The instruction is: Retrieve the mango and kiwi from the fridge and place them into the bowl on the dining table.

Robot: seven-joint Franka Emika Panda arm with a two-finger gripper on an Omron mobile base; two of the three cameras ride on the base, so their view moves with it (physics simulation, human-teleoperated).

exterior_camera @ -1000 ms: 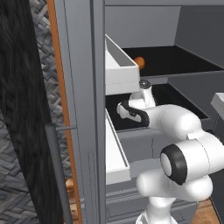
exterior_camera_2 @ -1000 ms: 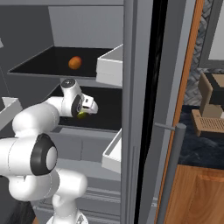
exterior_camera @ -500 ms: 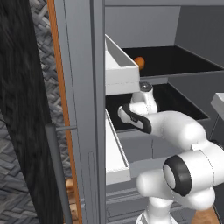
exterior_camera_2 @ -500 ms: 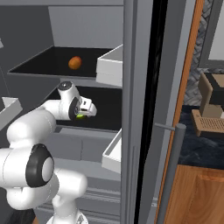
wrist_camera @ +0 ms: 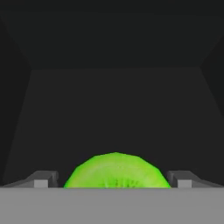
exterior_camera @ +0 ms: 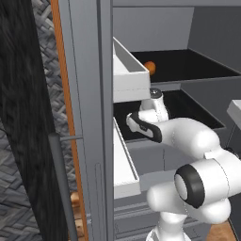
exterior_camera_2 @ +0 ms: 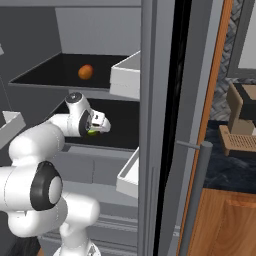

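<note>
Kiwi (wrist_camera: 116, 171) sits low centre between the wide-spread fingers (wrist_camera: 41, 179) of the gripper (exterior_camera_2: 95, 127), clear gaps either side; mango (exterior_camera_2: 86, 72) on the fridge (exterior_camera_2: 155, 100) shelf above.

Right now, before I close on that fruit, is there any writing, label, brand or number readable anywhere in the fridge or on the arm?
None: no readable text in any view.
The fridge walls, shelves and door bins are plain.
The kiwi, between the open gripper fingers, and the mango on the shelf above bear no stickers.
</note>
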